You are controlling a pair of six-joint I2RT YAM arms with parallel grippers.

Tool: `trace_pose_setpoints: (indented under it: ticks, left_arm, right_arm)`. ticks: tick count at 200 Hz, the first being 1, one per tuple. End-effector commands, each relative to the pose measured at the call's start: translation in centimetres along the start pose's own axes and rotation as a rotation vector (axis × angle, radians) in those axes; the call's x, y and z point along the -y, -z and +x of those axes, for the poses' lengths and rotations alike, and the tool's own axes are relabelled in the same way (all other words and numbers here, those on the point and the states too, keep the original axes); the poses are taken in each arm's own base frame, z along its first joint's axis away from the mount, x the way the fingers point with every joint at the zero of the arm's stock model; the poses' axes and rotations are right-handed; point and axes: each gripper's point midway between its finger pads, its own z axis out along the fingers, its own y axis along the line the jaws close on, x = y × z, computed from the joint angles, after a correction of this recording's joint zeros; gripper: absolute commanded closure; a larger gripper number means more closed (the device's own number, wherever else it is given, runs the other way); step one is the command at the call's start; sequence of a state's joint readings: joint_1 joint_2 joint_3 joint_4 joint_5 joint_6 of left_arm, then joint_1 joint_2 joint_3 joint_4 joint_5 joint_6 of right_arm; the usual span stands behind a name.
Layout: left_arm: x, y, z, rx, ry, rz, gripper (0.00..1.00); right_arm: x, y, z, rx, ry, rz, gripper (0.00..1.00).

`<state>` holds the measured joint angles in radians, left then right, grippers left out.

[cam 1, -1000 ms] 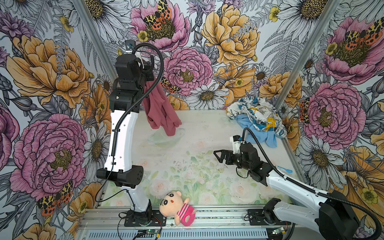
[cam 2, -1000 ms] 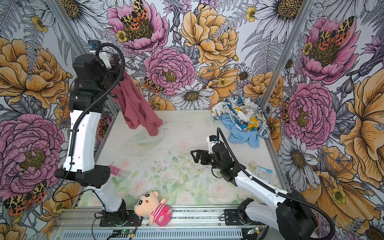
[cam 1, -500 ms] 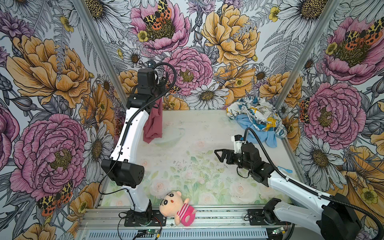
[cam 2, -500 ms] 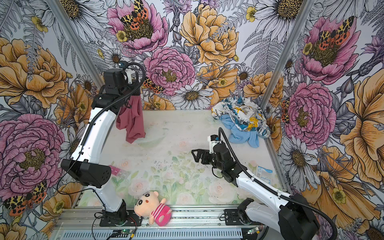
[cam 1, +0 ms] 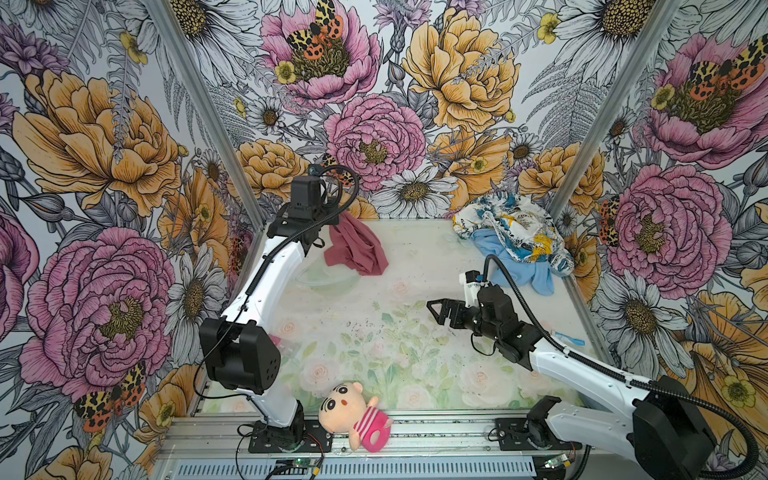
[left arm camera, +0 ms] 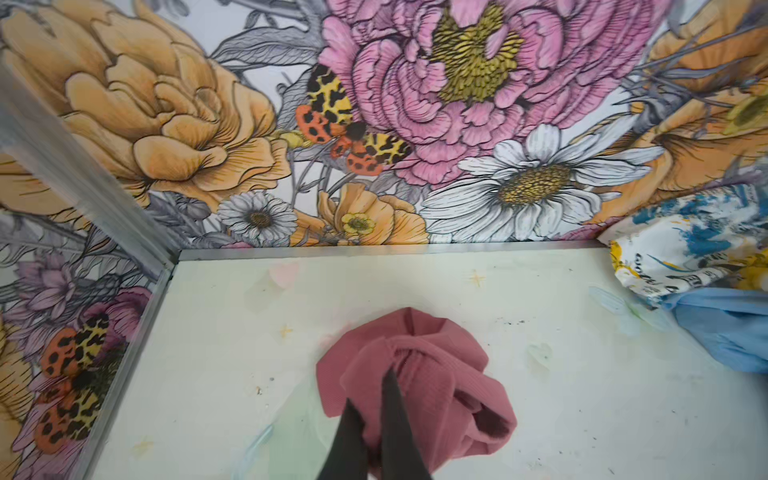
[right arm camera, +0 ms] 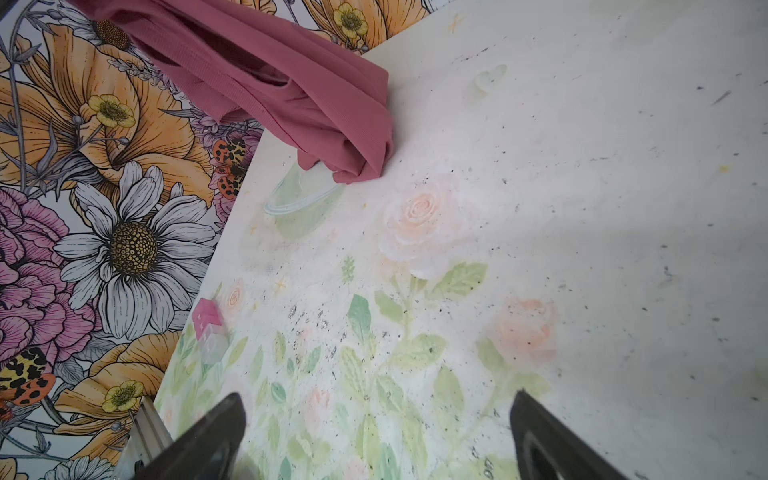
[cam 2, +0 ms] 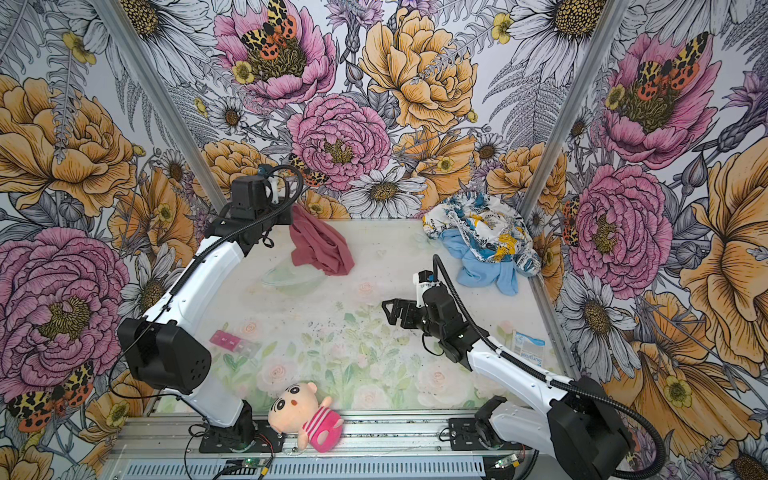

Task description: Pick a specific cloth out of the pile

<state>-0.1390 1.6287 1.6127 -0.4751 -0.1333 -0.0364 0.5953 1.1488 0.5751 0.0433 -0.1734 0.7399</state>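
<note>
Firmly pinched in the closed left gripper (left arm camera: 370, 386), the cloth (cam 1: 357, 249) drapes rightward onto the far-left table (cam 1: 415, 257); the right gripper (cam 1: 434, 312) hovers open, empty, well apart.

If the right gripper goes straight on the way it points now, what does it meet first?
Probably the cloth held by the left gripper; only bare table lies before it. Depth is unclear, so a miss is possible.

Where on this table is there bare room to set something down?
Free: the back strip between the pink cloth and the pile, and the middle between that cloth, the right gripper and the doll. Crowded: the back right corner, filled by the pile.
</note>
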Motion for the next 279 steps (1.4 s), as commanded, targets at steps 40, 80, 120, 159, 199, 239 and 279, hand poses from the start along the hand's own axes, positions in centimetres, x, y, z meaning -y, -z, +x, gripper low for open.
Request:
trace_pose_setpoints:
  ticks: [40,80,120,159,199,239,279]
  left_arm:
    - [-8.1,1.1,-0.4,0.121,0.083,-0.183,1.00]
    - [-7.0,-2.7,1.1,0.072,0.071,-0.139,1.00]
    - [2.1,-6.8,4.4,-0.062,-0.015,0.223,1.00]
    - [11.6,-6.7,9.6,-0.243,-0.229,0.396,1.00]
    - [12.7,-6.0,16.3,-0.459,-0.197,0.446,1.00]
    - [9.6,-7.2,19.1,-0.525,-0.216,0.338,0.96]
    - [8.8,-6.3,16.5,-0.452,-0.242,0.328,0.29]
  right_arm:
    - [-1.3,-1.0,-0.7,0.010,0.010,-0.050,0.00]
    - [-1.2,-0.8,-0.7,0.010,0.013,-0.042,0.01]
    - [-0.7,0.0,-0.6,0.025,0.014,-0.020,0.00]
    - [-0.4,0.3,-0.4,0.031,0.017,-0.013,0.01]
    - [-0.3,0.0,-0.3,0.025,0.018,-0.019,0.01]
    - [-0.4,-0.6,-0.1,0.008,0.027,-0.027,0.01]
    - [-0.4,-0.6,-0.1,0.015,0.018,-0.029,0.01]
